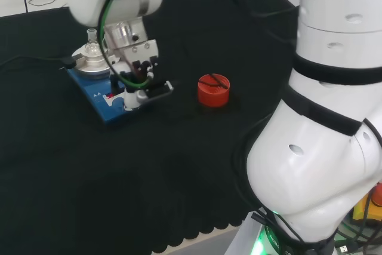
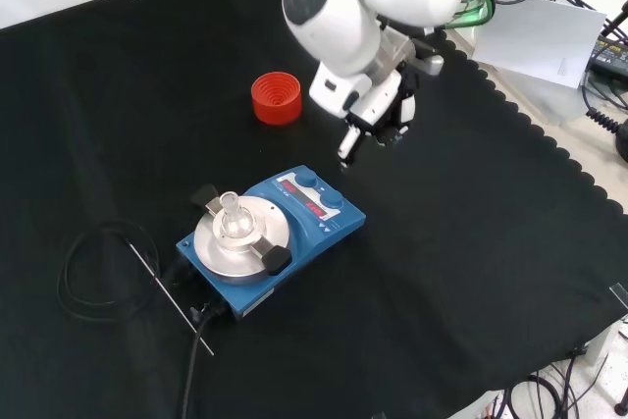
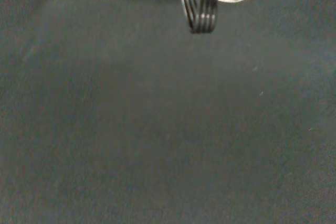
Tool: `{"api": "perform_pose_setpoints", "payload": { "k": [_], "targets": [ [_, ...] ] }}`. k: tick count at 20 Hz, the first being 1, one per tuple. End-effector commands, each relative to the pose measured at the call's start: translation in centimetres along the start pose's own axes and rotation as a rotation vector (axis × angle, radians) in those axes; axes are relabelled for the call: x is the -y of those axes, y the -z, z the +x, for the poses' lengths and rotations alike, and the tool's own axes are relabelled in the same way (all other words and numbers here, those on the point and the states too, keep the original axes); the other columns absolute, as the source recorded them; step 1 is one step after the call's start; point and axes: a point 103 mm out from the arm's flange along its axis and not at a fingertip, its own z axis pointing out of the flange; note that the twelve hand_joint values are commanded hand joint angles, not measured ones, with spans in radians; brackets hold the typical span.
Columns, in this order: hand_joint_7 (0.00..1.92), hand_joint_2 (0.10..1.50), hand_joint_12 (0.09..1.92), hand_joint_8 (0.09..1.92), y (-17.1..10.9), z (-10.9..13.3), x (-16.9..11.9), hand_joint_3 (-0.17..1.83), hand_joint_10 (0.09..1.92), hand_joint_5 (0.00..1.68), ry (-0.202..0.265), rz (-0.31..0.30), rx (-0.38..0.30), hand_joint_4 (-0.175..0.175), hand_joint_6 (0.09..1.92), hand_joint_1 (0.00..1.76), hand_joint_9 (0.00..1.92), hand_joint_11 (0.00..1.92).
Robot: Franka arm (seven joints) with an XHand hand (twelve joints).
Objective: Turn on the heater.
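Heater (image 2: pixel 272 239), blue with round silver plate and small flask; hand's (image 2: pixel 378 117) fingers (image 2: pixel 347 147) curled, holding nothing.

No text, label or number can be made out anywhere. The heater (image 2: pixel 272 234) has a red strip of display (image 2: pixel 312 205) on its blue front panel in the front view, but its characters are too small to make out. In the head view the same panel shows a small red patch (image 1: pixel 109 95) and a few white marks (image 1: pixel 96 95), none of them legible. The white sheet (image 2: pixel 535 36) lying past the tabletop's edge in the front view shows no print.
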Motion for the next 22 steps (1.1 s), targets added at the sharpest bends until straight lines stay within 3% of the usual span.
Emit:
{"api": "perform_pose_setpoints", "payload": {
  "k": [1,10,16,22],
  "targets": [
    [1.78,0.71,1.35,1.55,-1.2,0.2,-0.8,1.04,1.67,0.25,-0.007,0.086,0.057,-0.075,0.84,1.49,1.86,1.62],
    [1.78,0.7,1.35,1.56,-0.4,-0.7,-1.0,1.05,1.67,0.23,-0.021,0.052,0.047,-0.067,0.78,1.49,1.86,1.62],
    [1.78,0.7,1.35,1.56,-0.5,-1.4,-1.9,1.06,1.67,0.21,-0.026,0.051,0.036,-0.054,0.53,1.49,1.86,1.62],
    [1.78,0.7,1.35,1.55,-1.0,-2.2,-2.8,1.06,1.67,0.23,-0.03,0.065,0.022,-0.051,0.45,1.49,1.86,1.62]
  ]
}}
